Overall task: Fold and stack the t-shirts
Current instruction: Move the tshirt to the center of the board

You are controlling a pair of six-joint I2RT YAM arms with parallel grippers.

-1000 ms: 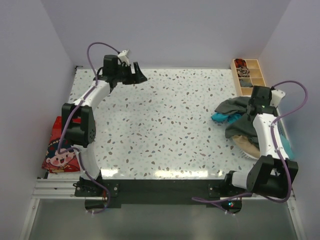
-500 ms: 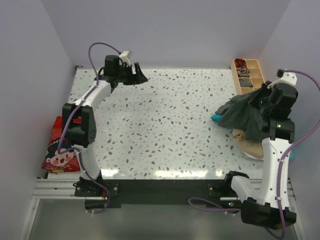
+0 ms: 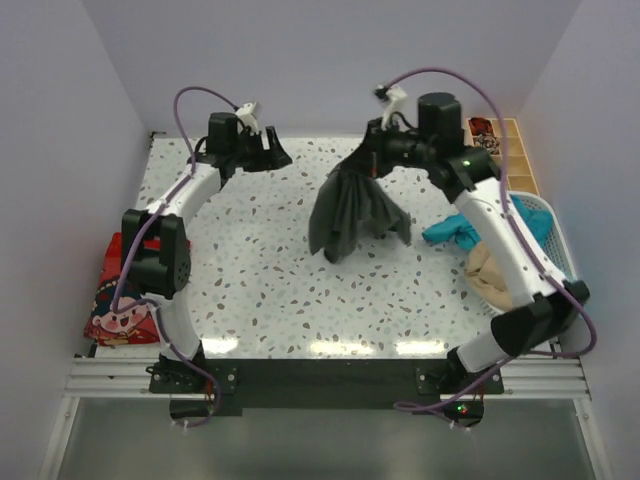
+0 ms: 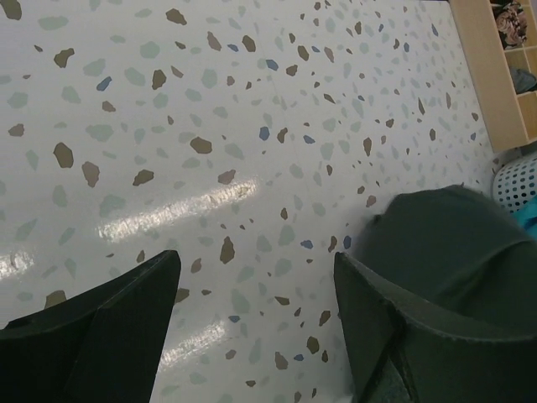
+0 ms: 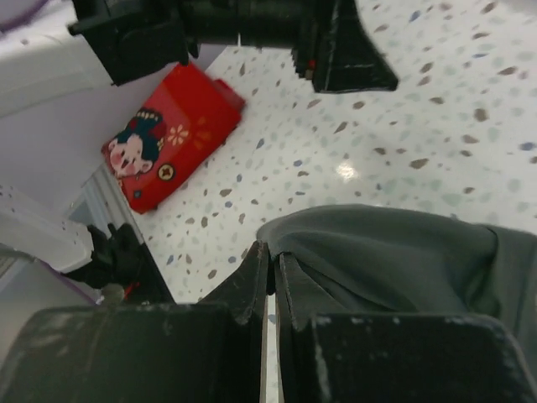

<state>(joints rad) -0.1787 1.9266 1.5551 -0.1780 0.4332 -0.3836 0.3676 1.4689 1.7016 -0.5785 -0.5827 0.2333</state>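
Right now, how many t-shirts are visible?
3: dark grey-green shirt in right claw; teal shirt, tan shirt at white plastic basket. More possibly hidden.

My fingers (image 4: pixel 109 327) were matt black plastic; grey-green t-shirt (image 3: pixel 355 210) was soft matt cloth; worktop (image 3: pixel 280 275) was glossy, speckled.

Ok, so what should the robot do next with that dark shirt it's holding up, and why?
Probably lower the right claw so the dark shirt settles onto the table. The shirt hangs bunched from the shut claw over the tabletop, and it likely can't be folded until it lies flat. The left claw is open and could then help spread it.
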